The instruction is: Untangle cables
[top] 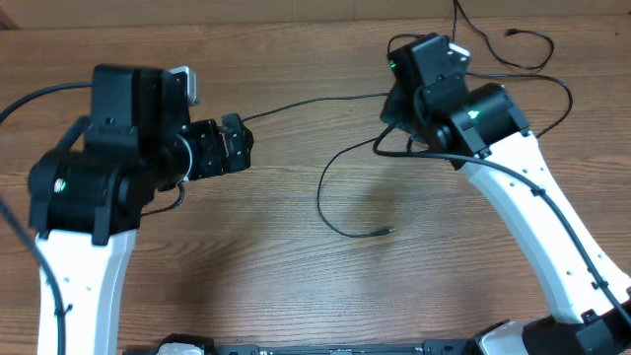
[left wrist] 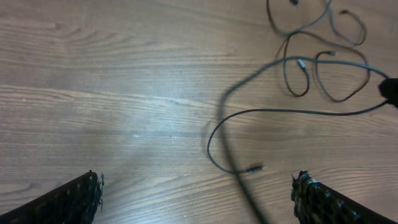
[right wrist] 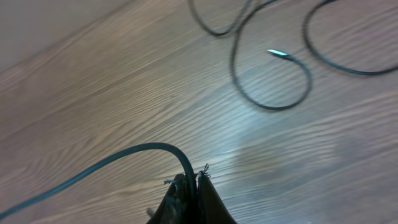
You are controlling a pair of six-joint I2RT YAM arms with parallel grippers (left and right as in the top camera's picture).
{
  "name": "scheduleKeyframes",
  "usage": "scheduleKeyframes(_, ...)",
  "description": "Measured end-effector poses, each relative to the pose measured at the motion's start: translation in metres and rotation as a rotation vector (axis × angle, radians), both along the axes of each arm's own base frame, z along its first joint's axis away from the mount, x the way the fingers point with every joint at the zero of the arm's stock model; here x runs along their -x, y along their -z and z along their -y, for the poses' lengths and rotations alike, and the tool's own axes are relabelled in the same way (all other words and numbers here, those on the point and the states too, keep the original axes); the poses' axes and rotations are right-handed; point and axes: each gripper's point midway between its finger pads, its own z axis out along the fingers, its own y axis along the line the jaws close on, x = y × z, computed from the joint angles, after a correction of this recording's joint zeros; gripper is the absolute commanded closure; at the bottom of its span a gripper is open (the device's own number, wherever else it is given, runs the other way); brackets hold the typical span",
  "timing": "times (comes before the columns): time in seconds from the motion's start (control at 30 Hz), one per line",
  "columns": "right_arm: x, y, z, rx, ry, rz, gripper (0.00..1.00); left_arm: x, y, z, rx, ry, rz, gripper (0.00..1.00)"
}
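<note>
Right gripper (right wrist: 198,179) is clamped tight on one thin black cable (right wrist: 134,151). Left gripper (left wrist: 198,185) hangs wide open over the wooden table (left wrist: 93,93), nothing pinched.

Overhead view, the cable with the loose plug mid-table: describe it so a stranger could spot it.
On the wooden table, look between the left arm and the right arm. One cable curves in a C from under the right arm and ends in a small plug lying free. The straighter cable farther back spans from arm to arm instead.
</note>
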Motion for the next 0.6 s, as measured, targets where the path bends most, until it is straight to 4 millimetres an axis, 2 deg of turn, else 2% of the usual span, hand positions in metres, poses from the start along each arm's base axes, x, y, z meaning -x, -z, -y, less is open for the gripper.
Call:
scheduleKeyframes(0.13, -0.001, 0.003, 0.021, 0.018, 0.049, -0.022, 0.96, 0.004, -0.006, -0.001, 0.002, -0.001, 0.023, 0.00)
scheduleKeyframes(0.27, -0.001, 0.004, 0.027, 0.022, 0.065, -0.031, 0.96, 0.008, -0.001, -0.002, -0.004, -0.002, -0.009, 0.00)
scheduleKeyframes(0.47, -0.002, 0.004, 0.025, 0.001, 0.057, -0.032, 0.96, 0.020, 0.026, 0.001, -0.007, 0.010, -0.174, 0.00)
scheduleKeyframes(0.6, -0.002, 0.004, 0.019, -0.027, 0.039, -0.035, 0.96, 0.021, 0.047, 0.017, 0.035, 0.114, -0.288, 0.00)
